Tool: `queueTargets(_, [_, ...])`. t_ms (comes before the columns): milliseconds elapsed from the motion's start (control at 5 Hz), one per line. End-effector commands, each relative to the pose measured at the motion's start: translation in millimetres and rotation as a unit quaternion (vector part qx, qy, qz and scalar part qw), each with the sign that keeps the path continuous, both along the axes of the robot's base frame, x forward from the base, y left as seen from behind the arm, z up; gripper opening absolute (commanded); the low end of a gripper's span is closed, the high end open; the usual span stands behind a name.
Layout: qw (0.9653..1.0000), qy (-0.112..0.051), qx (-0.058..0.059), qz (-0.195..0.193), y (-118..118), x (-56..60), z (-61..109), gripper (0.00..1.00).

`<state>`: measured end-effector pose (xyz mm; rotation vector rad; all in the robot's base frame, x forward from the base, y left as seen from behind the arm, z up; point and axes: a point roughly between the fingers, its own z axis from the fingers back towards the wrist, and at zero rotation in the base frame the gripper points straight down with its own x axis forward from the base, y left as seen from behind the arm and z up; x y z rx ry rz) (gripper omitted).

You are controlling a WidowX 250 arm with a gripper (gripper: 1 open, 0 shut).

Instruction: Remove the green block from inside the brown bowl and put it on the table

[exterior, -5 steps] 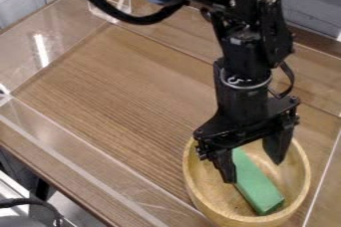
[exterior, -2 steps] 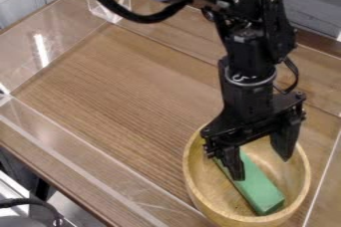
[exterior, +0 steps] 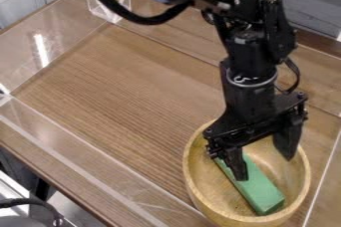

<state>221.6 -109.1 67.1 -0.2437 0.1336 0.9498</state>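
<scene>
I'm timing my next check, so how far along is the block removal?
The gripper is open over the brown bowl, fingers down around the upper end of the green block. The block still lies inside, so gripping, lifting and placing it on the table remain.

Even, moderately bright lighting; low-resolution view.
Pale glare streaks the clear plastic [exterior: 40, 47] beyond the claw [exterior: 229, 167]; the claw's black surfaces lose detail, and fine edges appear soft.
</scene>
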Motion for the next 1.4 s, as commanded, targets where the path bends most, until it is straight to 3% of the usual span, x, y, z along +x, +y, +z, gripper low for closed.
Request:
queueTargets(0, [0.9998, -0.019, -0.009, 0.003, 0.8, 7.2, 8.2, 1.00])
queueTargets(600, [0.9997, -0.018, -0.015, -0.002, -0.3, 5.0, 5.4, 1.00])
queueTargets(1200, [0.9997, -0.021, -0.015, 0.005, -0.8, 9.2, -20.6, 1.00])
